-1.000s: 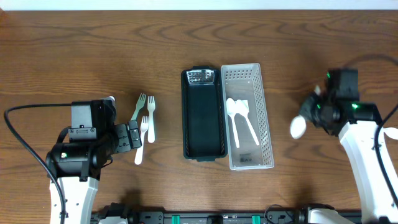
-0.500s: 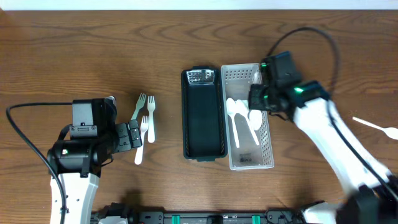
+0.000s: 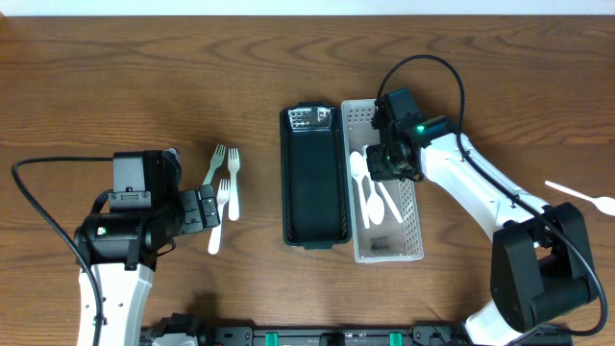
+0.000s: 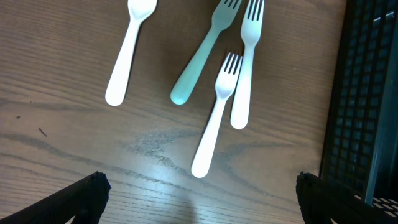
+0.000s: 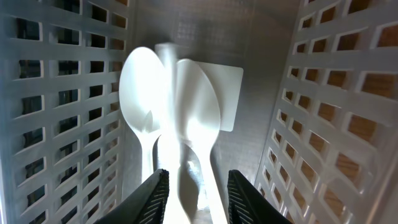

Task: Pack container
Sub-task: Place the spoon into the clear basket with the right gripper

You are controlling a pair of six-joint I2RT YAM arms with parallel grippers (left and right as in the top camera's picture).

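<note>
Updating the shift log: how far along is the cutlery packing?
Done: white plastic spoons lie in the white perforated basket. In hand: the right fingers straddle one there, grip unclear. To do: three plastic forks and a white spoon near the open left fingers, another white spoon far right; the black tray is empty.

White spoons [image 3: 368,192] inside white slotted basket [image 3: 388,252]

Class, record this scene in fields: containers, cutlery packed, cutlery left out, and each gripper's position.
containers: black tray and white basket, side by side
packed: white spoons in the basket
left out: three forks left of the tray; one spoon far right
left gripper: open, beside the forks
right gripper: over the basket; grip unclear
</note>
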